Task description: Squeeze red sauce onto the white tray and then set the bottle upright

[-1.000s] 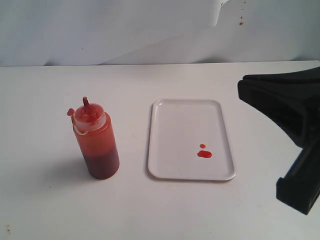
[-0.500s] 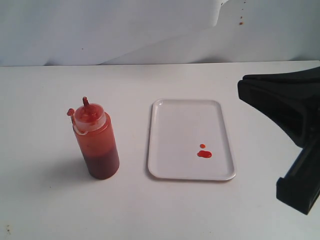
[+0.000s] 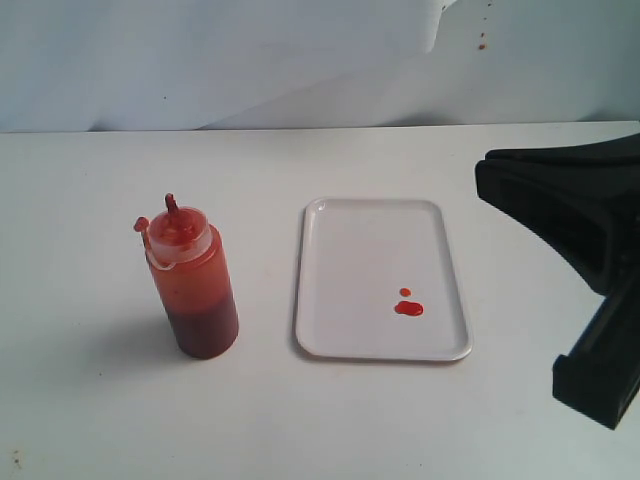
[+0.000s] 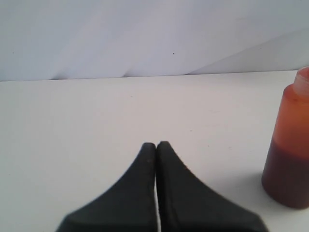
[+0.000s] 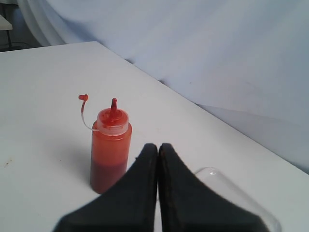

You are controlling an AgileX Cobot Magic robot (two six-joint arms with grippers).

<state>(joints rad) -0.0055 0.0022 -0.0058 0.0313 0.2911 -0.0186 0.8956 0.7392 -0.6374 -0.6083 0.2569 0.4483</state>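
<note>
With red sauce [image 3: 408, 308] on the white tray [image 3: 360, 250], the bottle [image 3: 190, 285] upright centre-left, and left gripper [image 4: 156, 145] and right gripper [image 5: 158, 146] pressed together empty, nothing further is judged needed.

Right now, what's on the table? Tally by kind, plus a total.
bottle: 1
white tray: 1
red sauce blobs on the tray: 2
Total: 4

light: bright, even | shadow: soft, left of the bottle [image 3: 190, 285] | focus: my jaws look soft-edged in both wrist views
</note>
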